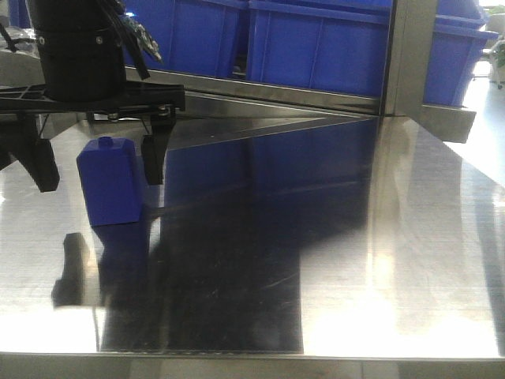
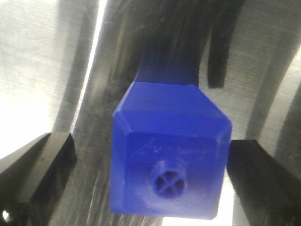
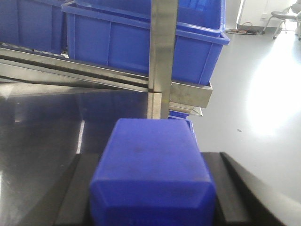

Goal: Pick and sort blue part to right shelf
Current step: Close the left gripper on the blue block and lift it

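Observation:
My right gripper (image 3: 150, 160) is shut on the blue part (image 3: 153, 174), a narrow blue block with sloped shoulders at the near end; its cap is hidden. It is held above the steel table, facing the right shelf (image 3: 162, 56) with its blue bins (image 3: 131, 42). The right gripper is out of the front view. My left gripper (image 1: 100, 181) is open and straddles a shorter, wider blue block with a tiny knob (image 1: 110, 185) standing on the table. From above, that block (image 2: 169, 160) sits between the left gripper's (image 2: 150, 155) fingers, nearer the right one.
The shiny steel table (image 1: 355, 260) stretches to the front edge. The shelf's flat steel front bar (image 1: 276, 99) and upright post (image 1: 406, 55) run along the back, with blue bins (image 1: 316, 47) behind. Bare floor (image 3: 263, 103) lies to the right of the shelf.

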Controlling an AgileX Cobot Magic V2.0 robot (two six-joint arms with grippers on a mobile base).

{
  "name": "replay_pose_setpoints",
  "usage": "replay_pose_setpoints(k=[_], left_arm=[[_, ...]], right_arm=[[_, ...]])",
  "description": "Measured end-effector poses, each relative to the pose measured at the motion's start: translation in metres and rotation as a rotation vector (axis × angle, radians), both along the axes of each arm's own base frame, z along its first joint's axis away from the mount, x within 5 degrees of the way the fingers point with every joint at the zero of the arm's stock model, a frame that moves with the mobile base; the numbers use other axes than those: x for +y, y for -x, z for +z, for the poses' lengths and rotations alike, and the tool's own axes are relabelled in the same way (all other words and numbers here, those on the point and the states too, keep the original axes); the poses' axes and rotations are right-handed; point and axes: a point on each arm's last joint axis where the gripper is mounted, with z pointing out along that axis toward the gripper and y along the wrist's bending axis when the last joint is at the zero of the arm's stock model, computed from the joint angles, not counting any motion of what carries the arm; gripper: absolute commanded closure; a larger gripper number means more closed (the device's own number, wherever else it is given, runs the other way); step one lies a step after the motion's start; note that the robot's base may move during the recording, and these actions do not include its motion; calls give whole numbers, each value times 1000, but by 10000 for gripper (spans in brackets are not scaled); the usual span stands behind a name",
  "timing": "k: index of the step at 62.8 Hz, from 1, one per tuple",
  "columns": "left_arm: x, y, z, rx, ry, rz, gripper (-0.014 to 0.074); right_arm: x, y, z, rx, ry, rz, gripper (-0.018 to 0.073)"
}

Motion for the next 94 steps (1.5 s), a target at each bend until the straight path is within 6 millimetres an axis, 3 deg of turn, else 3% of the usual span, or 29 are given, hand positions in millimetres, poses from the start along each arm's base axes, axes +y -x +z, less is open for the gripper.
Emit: replay_pose_setpoints(k=[25, 43, 50, 82, 94], left_arm=[[-1, 0, 0, -4, 10, 1, -83], [-2, 0, 0, 1, 22, 5, 158], [-2, 0, 0, 1, 23, 5, 190], [-2, 0, 0, 4, 21, -6, 190], [2, 8, 22, -40, 26, -123, 190]], right_arm=[[0, 0, 0, 0, 0, 0, 180], [0, 0, 0, 0, 0, 0, 180], [0, 0, 0, 0, 0, 0, 180], [0, 0, 0, 0, 0, 0, 180], [0, 0, 0, 0, 0, 0, 180]])
